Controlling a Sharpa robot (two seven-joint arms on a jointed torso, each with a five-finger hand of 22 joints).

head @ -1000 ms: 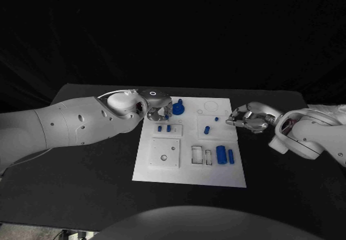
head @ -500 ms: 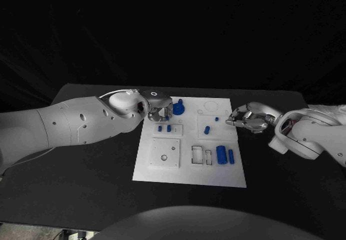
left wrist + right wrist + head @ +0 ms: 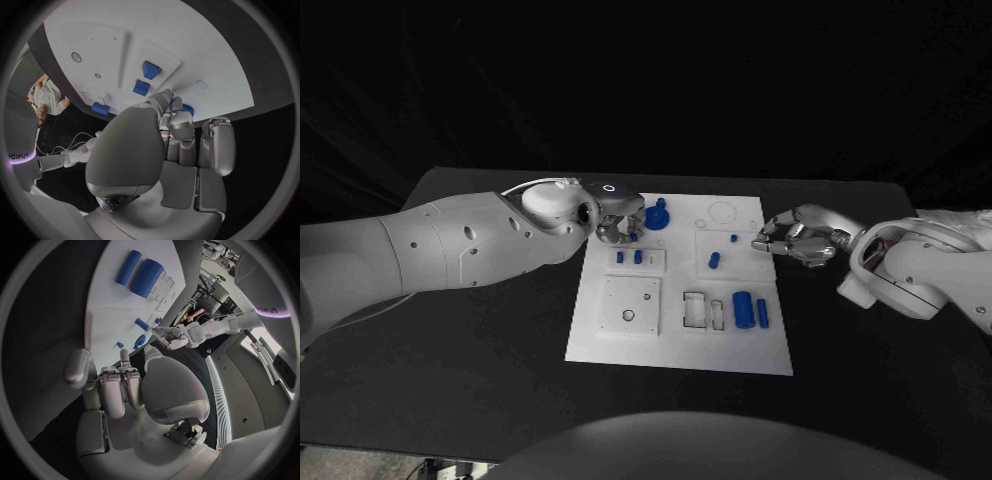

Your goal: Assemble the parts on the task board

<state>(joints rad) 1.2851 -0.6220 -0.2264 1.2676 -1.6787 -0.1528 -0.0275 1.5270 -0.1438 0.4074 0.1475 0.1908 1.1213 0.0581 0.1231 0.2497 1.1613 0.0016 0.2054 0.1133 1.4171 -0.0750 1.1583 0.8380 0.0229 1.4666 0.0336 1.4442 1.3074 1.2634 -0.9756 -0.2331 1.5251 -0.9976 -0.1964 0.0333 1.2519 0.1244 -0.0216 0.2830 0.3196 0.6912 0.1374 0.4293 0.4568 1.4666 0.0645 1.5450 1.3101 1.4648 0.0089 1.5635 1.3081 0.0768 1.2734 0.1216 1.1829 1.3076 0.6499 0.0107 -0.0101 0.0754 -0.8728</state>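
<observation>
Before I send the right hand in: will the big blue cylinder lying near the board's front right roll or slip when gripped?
Probably rolls: the big blue cylinder lies on its side on the flat task board. It looks smooth and rigid, so it may slip. The slimmer blue piece beside it could get nudged.

The task board (image 3: 678, 345) has bare near corners, while the left hand (image 3: 619, 220) crowds its far-left parts (image 3: 656, 215).

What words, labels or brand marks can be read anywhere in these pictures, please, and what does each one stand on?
"sharpa": on the robot's own white body, at the rim of the left wrist view.
A purple-lit mark on the left arm, seen in the right wrist view: too blurred to read.
Task board: no lettering to be made out in the head view.
</observation>
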